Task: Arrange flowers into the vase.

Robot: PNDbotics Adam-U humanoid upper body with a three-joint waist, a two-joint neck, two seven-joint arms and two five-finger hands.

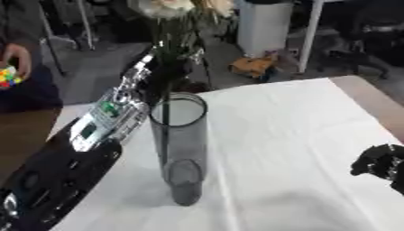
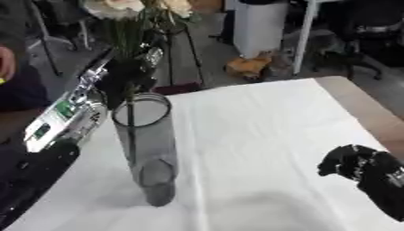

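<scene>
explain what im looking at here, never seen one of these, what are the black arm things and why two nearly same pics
Both pictures come from a stereo camera in a humanoid robot's head, looking down at its work: left eye and right eye, same moment. The black and silver arm entering from the left ends in the left hand, which is up behind the vase's rim and appears to grip the flower stems. One stem already reaches down inside the clear vase, which stands on a table under a white cloth. The right hand, fingers curled and holding nothing, waits at the right edge.

Smooth clear glass vase (image 1: 181, 144) on matt white tablecloth (image 1: 300, 149).
</scene>
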